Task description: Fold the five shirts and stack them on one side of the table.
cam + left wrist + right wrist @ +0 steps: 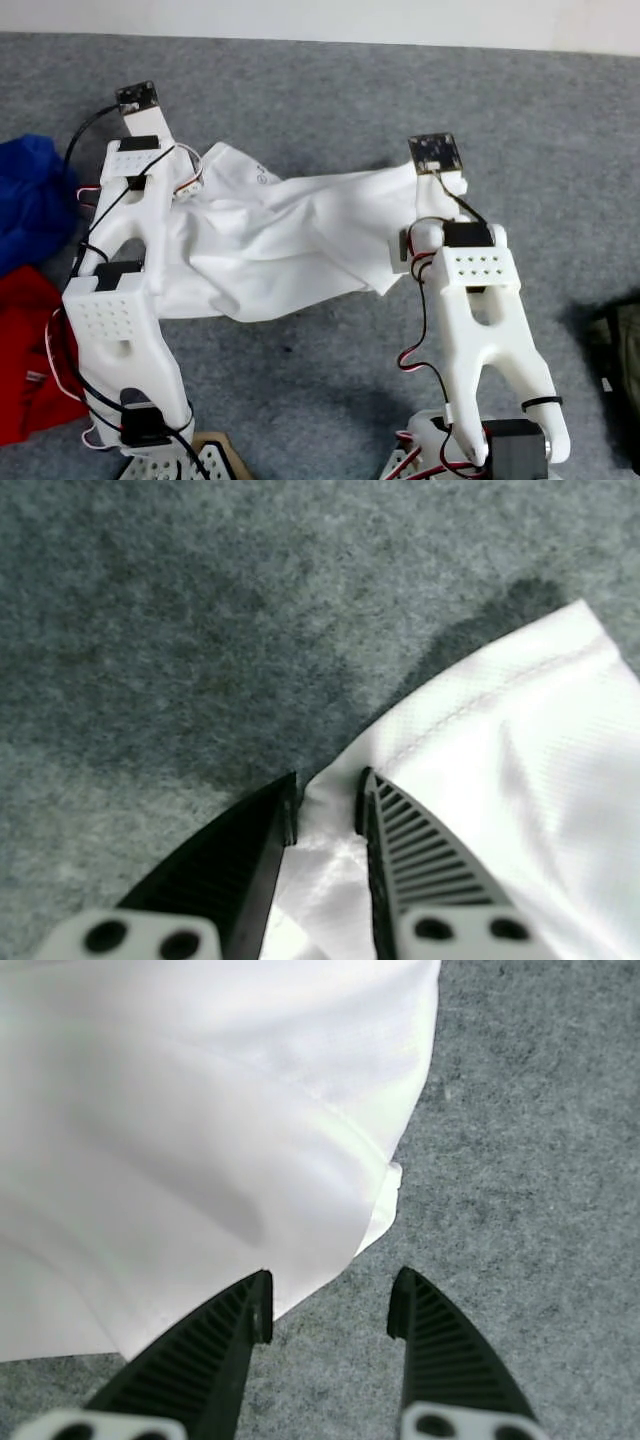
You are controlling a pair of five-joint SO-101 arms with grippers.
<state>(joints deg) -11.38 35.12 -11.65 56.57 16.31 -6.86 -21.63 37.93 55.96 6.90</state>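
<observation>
The white shirt [270, 240] lies crumpled and unfolded on the grey counter [400, 90], stretched between the 2 arms.

Left gripper [325, 805]: jaws nearly closed, pinching a hemmed edge of the shirt.

Right gripper [330, 1305]: jaws apart, holding nothing, with the shirt's edge just beside 1 jaw.

Judged progress: early, since this shirt has 0 folds and no neat stack is evident.

A blue shirt [30, 195] and a red shirt [25, 350] lie beyond the left arm. A dark garment [620, 350] lies beyond the right arm.

Nothing serves as a container; all garments rest directly on the counter.
</observation>
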